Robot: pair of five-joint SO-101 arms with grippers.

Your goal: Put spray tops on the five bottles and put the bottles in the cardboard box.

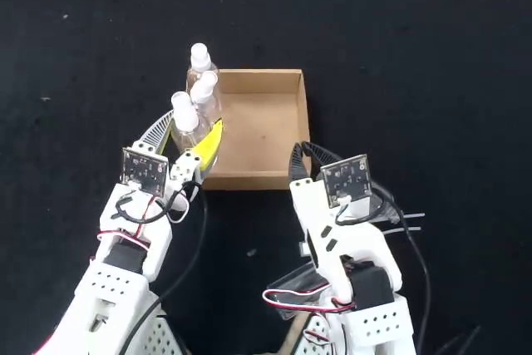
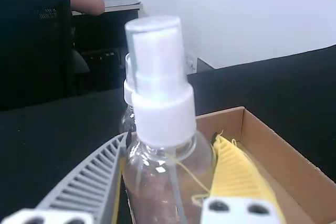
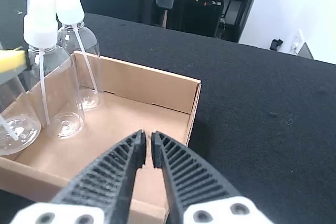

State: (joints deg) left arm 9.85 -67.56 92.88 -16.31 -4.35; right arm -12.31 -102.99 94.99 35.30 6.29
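The cardboard box [image 1: 266, 135] sits mid-table. Two clear bottles with white spray tops [image 1: 200, 59] [image 1: 206, 87] stand inside along its left wall, also seen in the right wrist view [image 3: 79, 51] [image 3: 50, 82]. A third capped bottle [image 1: 184, 115] [image 2: 160, 129] stands at the box's near left corner, its base [image 3: 13, 127] low inside the box. My left gripper [image 1: 194, 128] [image 2: 170, 148] is shut on it, one grey finger and one yellow finger on either side. My right gripper [image 1: 297, 154] [image 3: 148, 136] hovers shut and empty over the box's near right corner.
Black cloth covers the table [image 1: 416, 81]. The right half of the box floor [image 3: 136, 119] is bare. A thin white tube [image 1: 407, 222] lies on the cloth beside the right arm.
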